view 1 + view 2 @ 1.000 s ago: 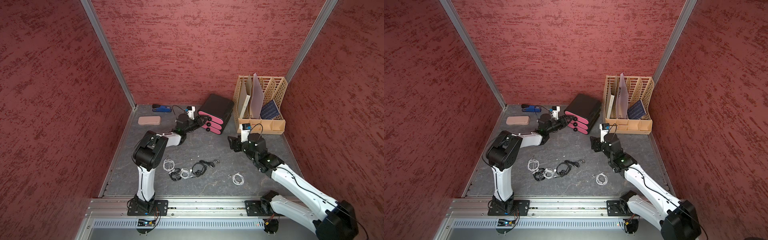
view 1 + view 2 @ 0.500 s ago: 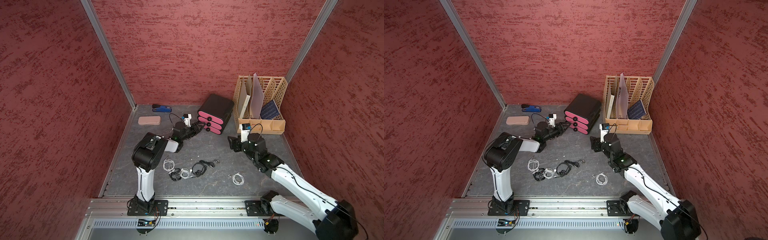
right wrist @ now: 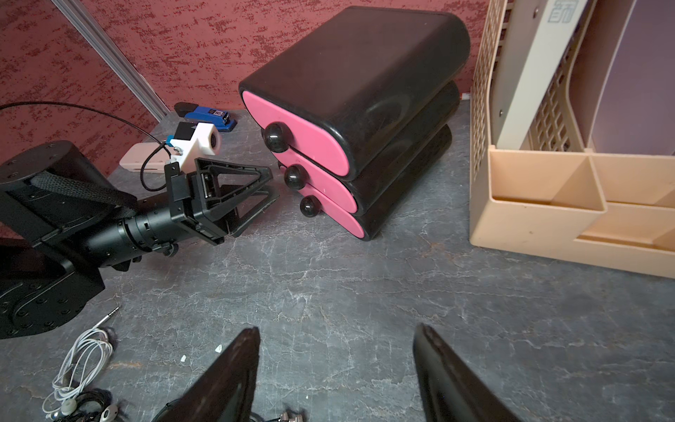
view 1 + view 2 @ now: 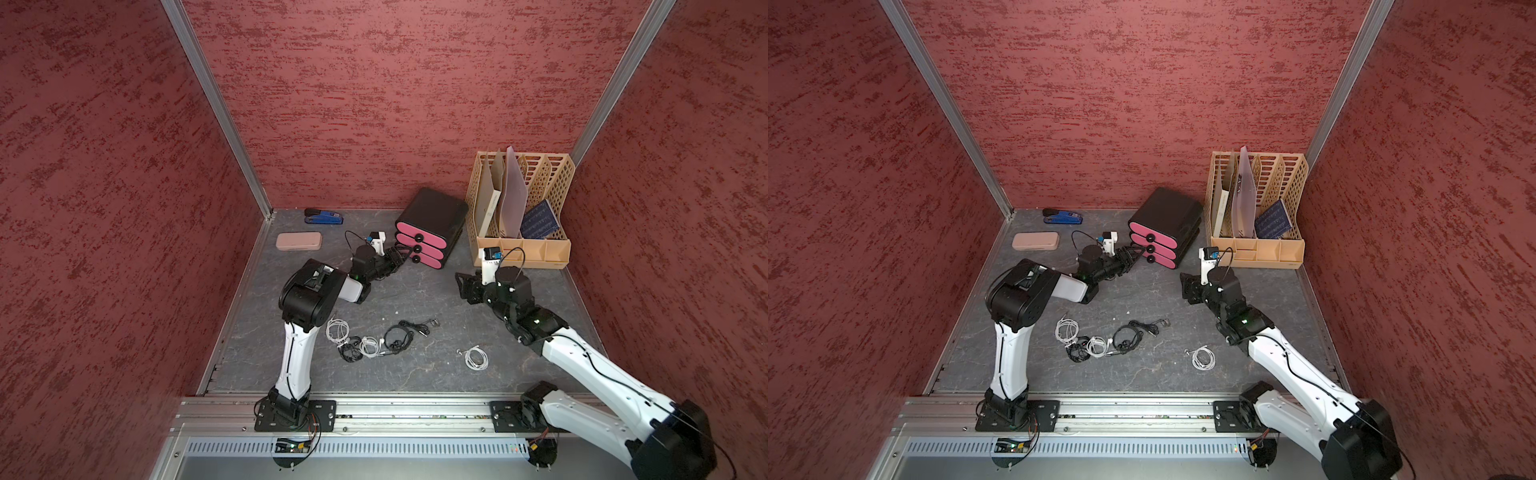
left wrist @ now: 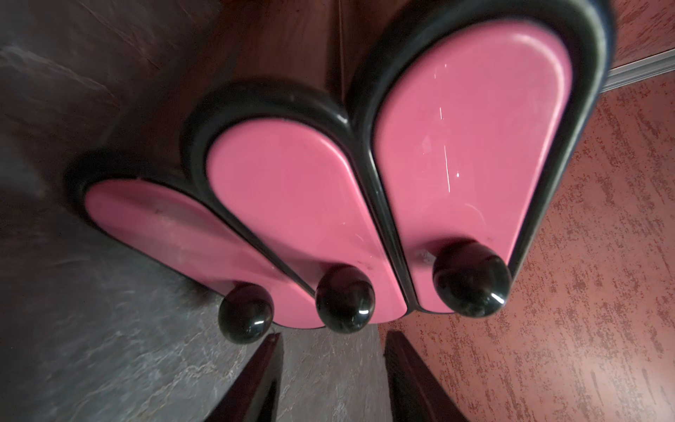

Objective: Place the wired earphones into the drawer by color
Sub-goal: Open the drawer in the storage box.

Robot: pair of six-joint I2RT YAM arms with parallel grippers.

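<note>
1. Both top views show a dark, veined slate-like table boxed in by rough, red-stippled panels. The drawer, a glossy black rounded stack with three pink oval fronts, all shut, stands at the back beside a beige lattice file rack. The wired earphones lie on the table in front of the drawer. White and black coils cluster near the left arm, and one white coil lies apart. The left gripper points at the drawer fronts. The right gripper hovers well apart from them.
2. Left wrist shows fine scratches on a pink front and the round, shiny black knobs. The fingers are spread, tips just short of the middle knob, grasping nothing.
3. Right wrist shows this gripper's dark tapered fingers parted and empty over bare table. A blue stapler and a pale pink case sit by the far wall.
</note>
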